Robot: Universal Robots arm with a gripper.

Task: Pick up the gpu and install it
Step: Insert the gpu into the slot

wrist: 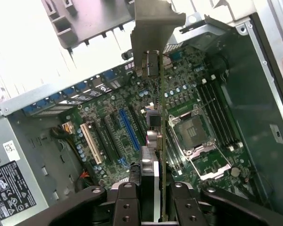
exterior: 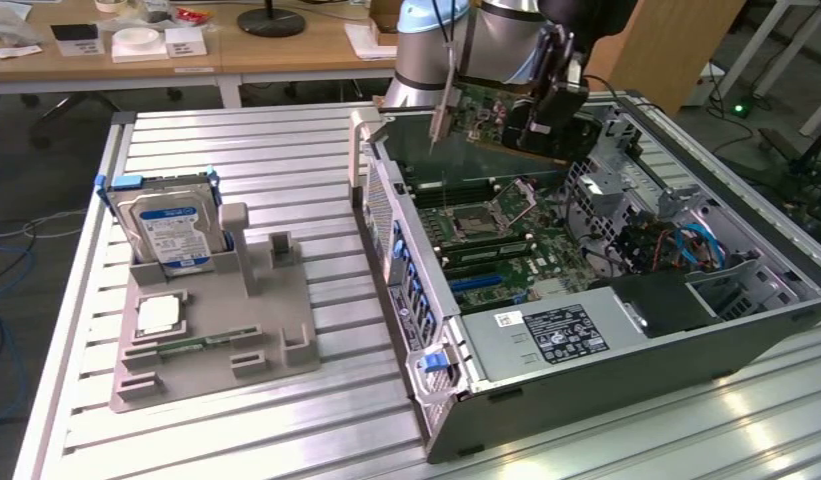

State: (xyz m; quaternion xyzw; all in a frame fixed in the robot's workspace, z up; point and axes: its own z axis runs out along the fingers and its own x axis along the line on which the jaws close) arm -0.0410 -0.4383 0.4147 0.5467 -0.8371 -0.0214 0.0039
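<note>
The gripper (exterior: 546,118) pinches the gpu (exterior: 490,118) by its upper edge. It hangs upright over the open case (exterior: 650,345), bracket (wrist: 153,23) toward the port edge, probably so its connector faces the slots (wrist: 128,129).

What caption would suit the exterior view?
End effector holds the gpu above the open computer case; a hard drive stands in the gray fixture at the exterior view's left.

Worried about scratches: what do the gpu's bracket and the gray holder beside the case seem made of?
Bracket on the gpu: thin sheet metal, likely steel; dull silver-gray sheen, bent end.
Holder: probably plastic, matte; uniform flat gray with no glints, blocky moulded posts.
</note>
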